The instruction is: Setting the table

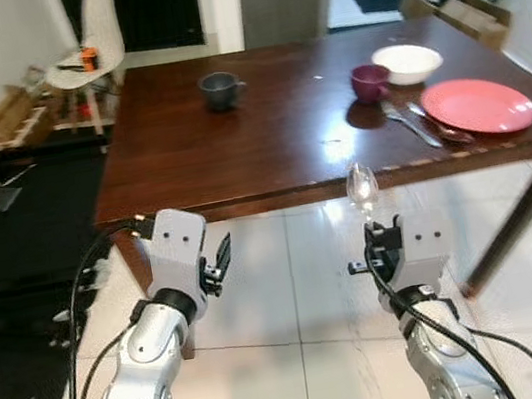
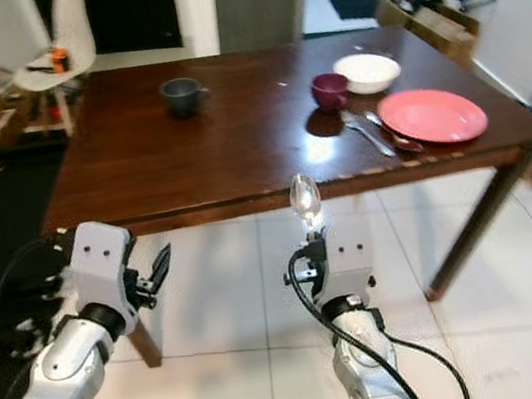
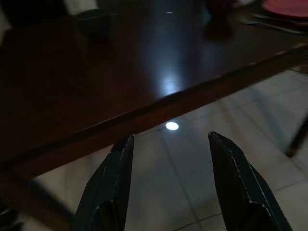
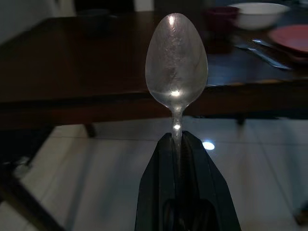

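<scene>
Dark table (image 1: 237,143) ahead; right end effector (image 4: 179,144) pinching spoon (image 4: 176,62), handle hidden; left end effector (image 3: 168,159) spread.

You face a dark wooden table (image 1: 238,153) on a glossy white tiled floor (image 1: 301,356); a white chair (image 1: 92,45) stands beyond its far left corner.
</scene>
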Tool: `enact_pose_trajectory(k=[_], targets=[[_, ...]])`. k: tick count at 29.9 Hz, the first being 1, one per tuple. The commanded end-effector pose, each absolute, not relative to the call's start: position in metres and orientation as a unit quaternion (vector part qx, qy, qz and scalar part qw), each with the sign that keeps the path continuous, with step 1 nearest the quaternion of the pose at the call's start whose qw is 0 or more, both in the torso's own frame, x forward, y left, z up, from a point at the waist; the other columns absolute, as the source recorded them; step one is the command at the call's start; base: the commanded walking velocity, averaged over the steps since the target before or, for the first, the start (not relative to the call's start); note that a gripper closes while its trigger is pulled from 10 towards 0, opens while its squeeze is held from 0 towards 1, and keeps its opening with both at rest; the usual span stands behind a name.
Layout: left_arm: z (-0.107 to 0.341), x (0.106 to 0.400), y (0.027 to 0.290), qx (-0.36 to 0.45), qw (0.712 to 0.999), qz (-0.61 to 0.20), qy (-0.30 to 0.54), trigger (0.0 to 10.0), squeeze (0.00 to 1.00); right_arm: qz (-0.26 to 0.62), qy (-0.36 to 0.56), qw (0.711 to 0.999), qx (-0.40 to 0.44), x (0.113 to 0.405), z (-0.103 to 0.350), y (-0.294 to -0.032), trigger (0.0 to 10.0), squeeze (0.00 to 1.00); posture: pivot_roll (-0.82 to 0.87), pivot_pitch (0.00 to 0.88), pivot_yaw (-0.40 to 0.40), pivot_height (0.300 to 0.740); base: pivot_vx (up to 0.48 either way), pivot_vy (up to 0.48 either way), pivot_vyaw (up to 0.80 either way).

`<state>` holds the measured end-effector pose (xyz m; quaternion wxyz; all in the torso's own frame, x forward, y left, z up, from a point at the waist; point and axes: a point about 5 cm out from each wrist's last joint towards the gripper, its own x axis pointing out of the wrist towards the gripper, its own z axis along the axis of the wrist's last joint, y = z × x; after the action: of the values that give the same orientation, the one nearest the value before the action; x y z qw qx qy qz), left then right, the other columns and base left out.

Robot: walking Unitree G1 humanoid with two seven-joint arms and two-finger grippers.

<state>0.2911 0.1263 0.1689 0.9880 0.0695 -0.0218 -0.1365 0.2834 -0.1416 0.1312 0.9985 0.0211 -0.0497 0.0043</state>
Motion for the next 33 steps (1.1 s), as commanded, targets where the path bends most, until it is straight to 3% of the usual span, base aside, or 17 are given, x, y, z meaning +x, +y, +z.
enact_pose_trajectory(k=[1,33], targets=[[0.163,0.290,0.126,0.071,0.988,-0.135,-0.011,10.0,0.00,0.002,-0.044,0.999,0.027,0.283,0.129,-0.142,10.0,0.00,-0.05,0.025,0.049,0.740,0.000,0.000,-0.80],[0.118,0.282,0.141,0.067,0.990,-0.109,0.062,10.0,0.00,0.009,-0.033,0.999,0.022,0.283,0.123,-0.141,10.0,0.00,-0.04,0.027,0.043,0.740,0.000,0.000,-0.80]])
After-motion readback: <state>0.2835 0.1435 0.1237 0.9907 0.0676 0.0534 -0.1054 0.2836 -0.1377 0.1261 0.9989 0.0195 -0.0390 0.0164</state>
